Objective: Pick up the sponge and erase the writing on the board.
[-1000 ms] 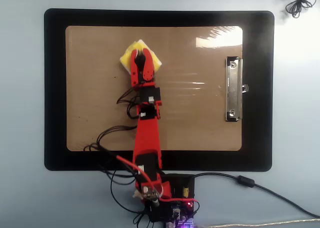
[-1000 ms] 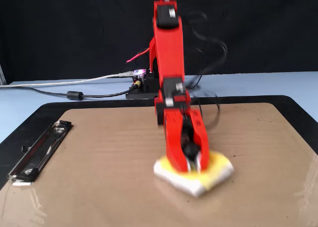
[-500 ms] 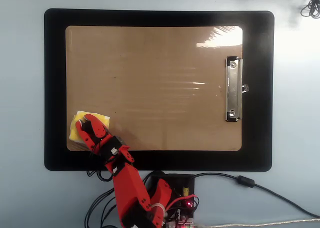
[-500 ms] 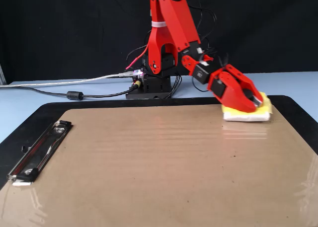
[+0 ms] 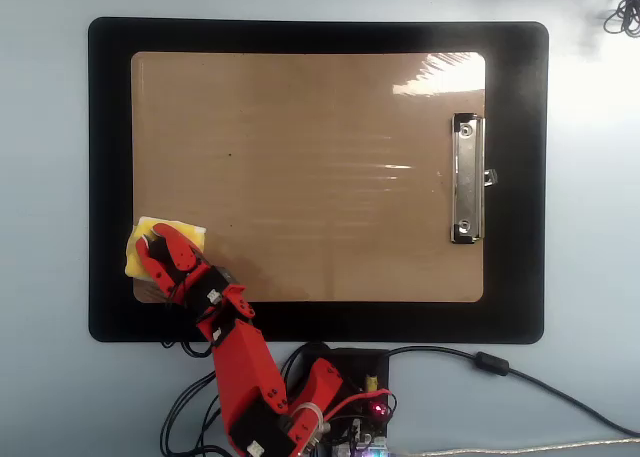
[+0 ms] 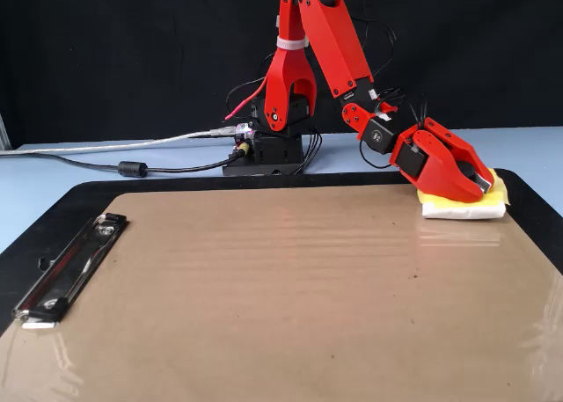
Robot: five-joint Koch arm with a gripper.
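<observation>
The brown board (image 5: 320, 177) lies on a black mat (image 5: 108, 177), its silver clip (image 5: 466, 179) at the right in the overhead view. The yellow sponge (image 5: 191, 233) sits on the board's lower left corner; in the fixed view it (image 6: 464, 207) is at the far right. My red gripper (image 5: 154, 243) rests on top of the sponge, its jaws close together around the middle, where the black knob is hidden; it also shows in the fixed view (image 6: 480, 186). No writing shows on the board; the patch under the sponge is hidden.
My arm's base (image 6: 264, 151) stands behind the mat's edge with several cables (image 6: 132, 167) running off to the left in the fixed view. The clip (image 6: 69, 268) lies at the board's left there. A dark wire bundle (image 5: 625, 15) lies at the overhead view's top right corner.
</observation>
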